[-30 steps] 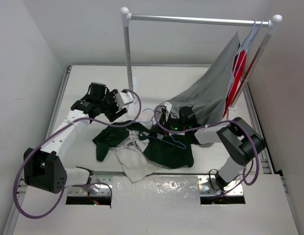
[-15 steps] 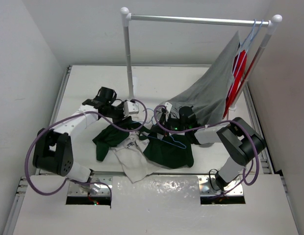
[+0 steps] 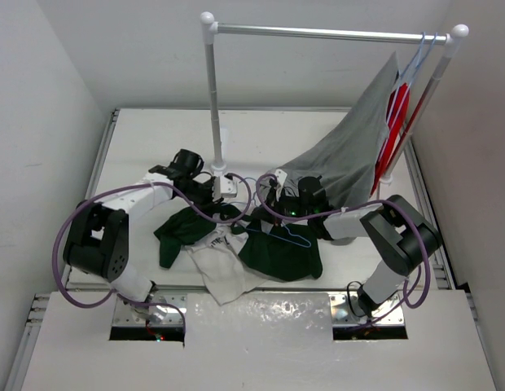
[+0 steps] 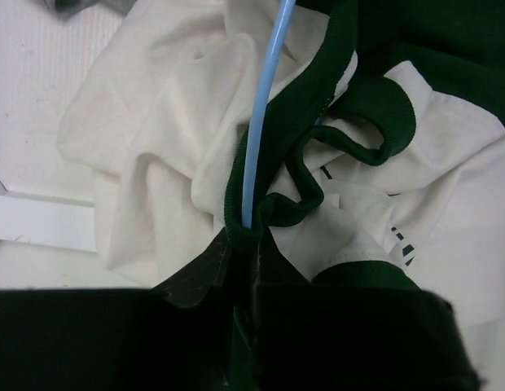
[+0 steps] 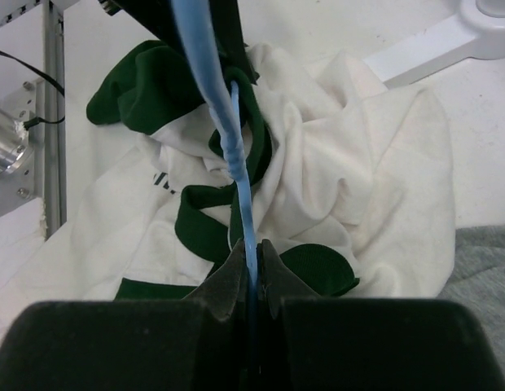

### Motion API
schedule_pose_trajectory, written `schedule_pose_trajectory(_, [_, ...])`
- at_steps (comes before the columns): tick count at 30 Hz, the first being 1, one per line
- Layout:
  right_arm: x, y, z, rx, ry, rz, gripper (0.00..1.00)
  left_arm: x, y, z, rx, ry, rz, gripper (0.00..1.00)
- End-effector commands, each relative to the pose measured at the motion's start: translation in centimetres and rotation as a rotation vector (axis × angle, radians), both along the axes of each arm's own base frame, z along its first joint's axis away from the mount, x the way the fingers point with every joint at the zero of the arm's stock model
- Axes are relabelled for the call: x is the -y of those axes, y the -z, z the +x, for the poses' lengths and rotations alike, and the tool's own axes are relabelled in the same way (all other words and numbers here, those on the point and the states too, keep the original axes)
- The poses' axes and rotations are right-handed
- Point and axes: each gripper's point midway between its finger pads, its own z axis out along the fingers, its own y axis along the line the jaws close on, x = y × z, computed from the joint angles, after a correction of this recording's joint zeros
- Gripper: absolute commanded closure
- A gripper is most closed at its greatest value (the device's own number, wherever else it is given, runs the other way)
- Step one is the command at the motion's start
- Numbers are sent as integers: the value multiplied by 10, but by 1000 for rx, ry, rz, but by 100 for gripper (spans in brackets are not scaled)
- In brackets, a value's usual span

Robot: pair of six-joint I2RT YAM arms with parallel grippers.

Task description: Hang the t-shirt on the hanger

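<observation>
White worktop (image 3: 155, 138) and bare walls frame a two-arm attempt to dress a hanger. Reaching in from 8 o'clock, the left pincer (image 4: 243, 244) is pressed together on the dark green collar band of the t-shirt (image 4: 147, 147), just where it bunches against the light-blue hanger. Whether the wire is caught in the same pinch cannot be told. That grip looks meant to hold the collar so it can be worked over the hanger. The t-shirt itself lies crumpled at the centre of the worktop, toward 6 o'clock, its green parts spilling toward 9 and 3 o'clock and the wire threaded among its folds. From 4 o'clock the right pincer (image 5: 251, 252) is clamped on the same wire, a little short of its twisted neck, apparently anchoring the hanger while the other arm deals with the fabric. At 1 o'clock a grey shirt (image 3: 350, 151) and a red garment (image 3: 397, 122) hang from the rail (image 3: 318, 32), the likely destination. The t-shirt's shoulders are not yet on the hanger.
</observation>
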Motion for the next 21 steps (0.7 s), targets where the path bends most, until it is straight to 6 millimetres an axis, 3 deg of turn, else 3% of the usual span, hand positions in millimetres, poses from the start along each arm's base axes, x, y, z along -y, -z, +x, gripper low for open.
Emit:
schedule_pose_trajectory(1, [-9,-14,2,49,-28,29,100,23,-21,-6,-3,52,-110,100])
schedule_pose_trajectory(7, [-11,-24,6,133,-33,-26,100,41,-59,-25,3,131,-230,99])
schedule_pose_trajectory(16, [-17,-47,6,315,-54,-114,100,52,-68,-35,-20,161,-270,97])
schedule_pose_trajectory(20, [-20,-55,7,374,-53,-147,100,62,-88,-30,2,187,-322,93])
schedule_pose_trajectory(21, [-20,-56,8,386,-45,-153,100,60,-88,-39,-41,187,-318,92])
